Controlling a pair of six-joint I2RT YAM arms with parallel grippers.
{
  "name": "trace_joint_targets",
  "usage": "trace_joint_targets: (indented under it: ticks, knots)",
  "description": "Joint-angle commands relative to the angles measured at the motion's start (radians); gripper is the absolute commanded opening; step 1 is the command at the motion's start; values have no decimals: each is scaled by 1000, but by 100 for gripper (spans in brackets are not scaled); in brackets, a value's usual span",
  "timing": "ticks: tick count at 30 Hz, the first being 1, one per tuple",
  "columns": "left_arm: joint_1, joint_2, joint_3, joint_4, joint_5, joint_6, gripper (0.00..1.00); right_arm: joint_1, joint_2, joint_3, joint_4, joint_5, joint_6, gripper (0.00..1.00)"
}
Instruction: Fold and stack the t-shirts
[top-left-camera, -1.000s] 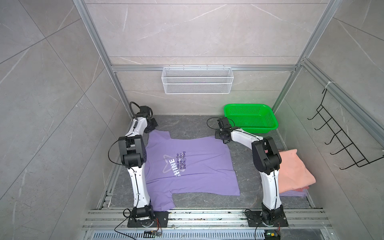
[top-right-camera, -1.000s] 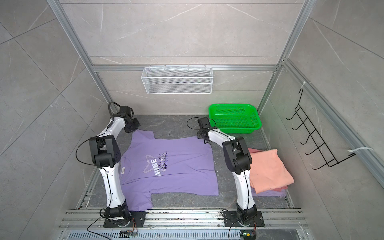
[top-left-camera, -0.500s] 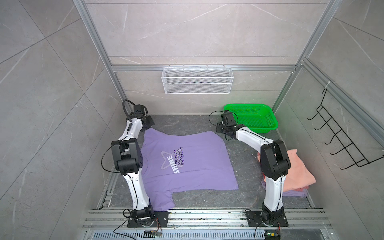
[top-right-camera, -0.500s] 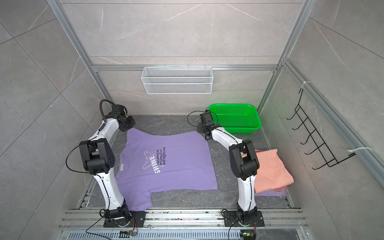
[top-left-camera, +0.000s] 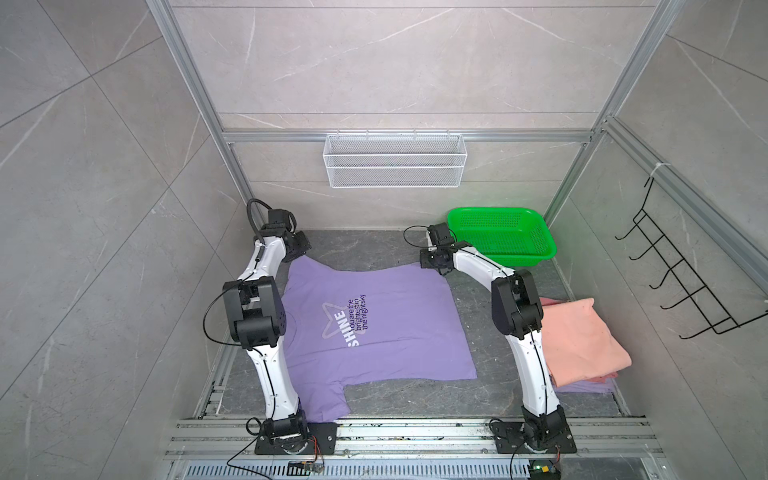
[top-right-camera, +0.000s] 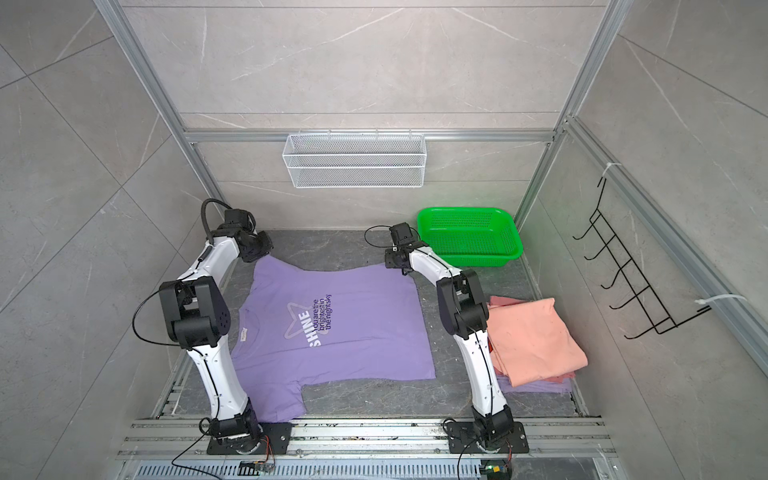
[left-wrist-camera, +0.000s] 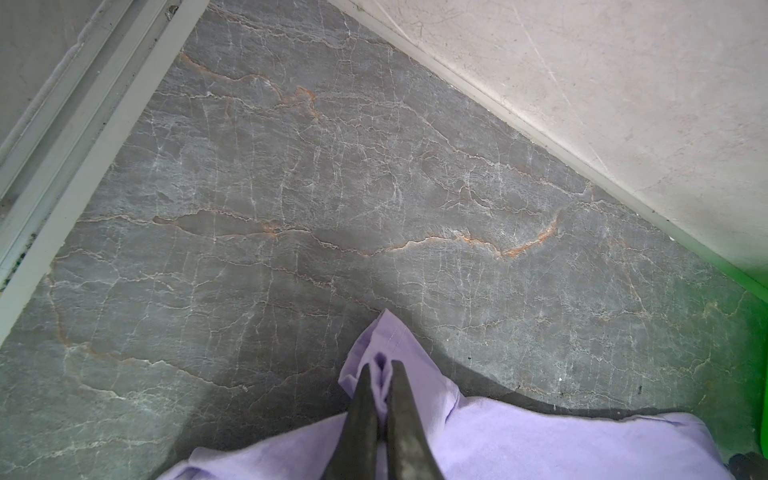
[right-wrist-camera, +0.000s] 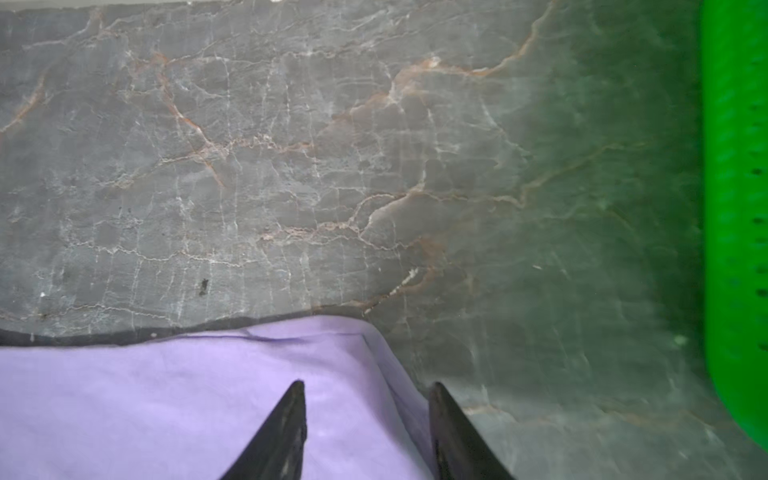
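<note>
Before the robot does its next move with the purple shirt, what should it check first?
1. Left gripper pinching a corner of the purple t-shirt: ok, shut on it.
2. Right gripper gripping the other far corner: not ok, jaws apart over the cloth.
3. Purple t-shirt lying flat, print up: ok.
4. Green basket apart from the right gripper: ok.
5. Pink t-shirt folded, away from the purple one: ok.
</note>
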Motion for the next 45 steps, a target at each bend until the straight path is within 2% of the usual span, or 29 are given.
trace_joint_targets:
  ticks: [1, 9, 11, 15, 17, 20, 29, 36, 45]
  knots:
    - [2, 0, 13, 18, 8, 22, 0, 3, 33, 36, -89, -30, -30, 48]
    - [2, 8, 24, 16, 15, 23, 0, 10, 69, 70, -137, -27, -47, 43]
    - [2, 9, 23, 16, 15, 24, 0, 12, 76, 81, -135, -25, -46, 35]
    - [2, 13, 22, 16, 20, 27, 0, 12, 78, 103, -126, 1, -37, 10]
    - [3, 13, 22, 16, 20, 29, 0, 11, 60, 89, -106, 23, -31, 4]
    - [2, 8, 21, 14, 15, 36, 0, 12, -4, 18, -34, 46, -27, 1]
    - [3, -104, -83, 50, -17, 48, 0, 22, -238, -222, 116, 84, -74, 0]
    - [4, -259, -258, 92, -56, 46, 0, 27, -367, -424, 163, 107, -119, 0]
    - [2, -490, -558, 112, -104, -41, 0, 30, -497, -644, 244, 119, -146, 0]
